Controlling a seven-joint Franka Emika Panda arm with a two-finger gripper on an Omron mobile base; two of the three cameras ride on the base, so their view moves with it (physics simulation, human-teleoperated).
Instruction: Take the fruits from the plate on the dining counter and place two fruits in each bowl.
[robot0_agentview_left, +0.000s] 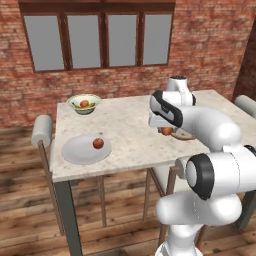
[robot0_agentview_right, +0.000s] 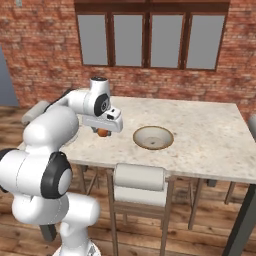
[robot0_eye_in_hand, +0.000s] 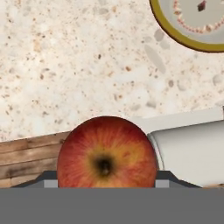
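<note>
Clamped in the claw (robot0_agentview_right: 103, 131), a round red-orange apple (robot0_eye_in_hand: 107, 152) with yellow flush and dark dimple, held above the speckled worktop (robot0_agentview_left: 130, 135), near the tan bowl (robot0_agentview_right: 153, 137). Farther off, another apple (robot0_agentview_left: 98, 143) on the grey-white plate (robot0_agentview_left: 80, 152); beyond, fruit in the green-white bowl (robot0_agentview_left: 84, 104).

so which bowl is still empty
The tan-brown bowl beside the gripper is empty; the pale green-white bowl at the far corner already holds fruit.

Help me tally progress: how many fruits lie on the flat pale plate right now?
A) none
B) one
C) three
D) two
B: a single red-orange fruit lies on the plate; another apple sits between the fingers of the hand.
</note>
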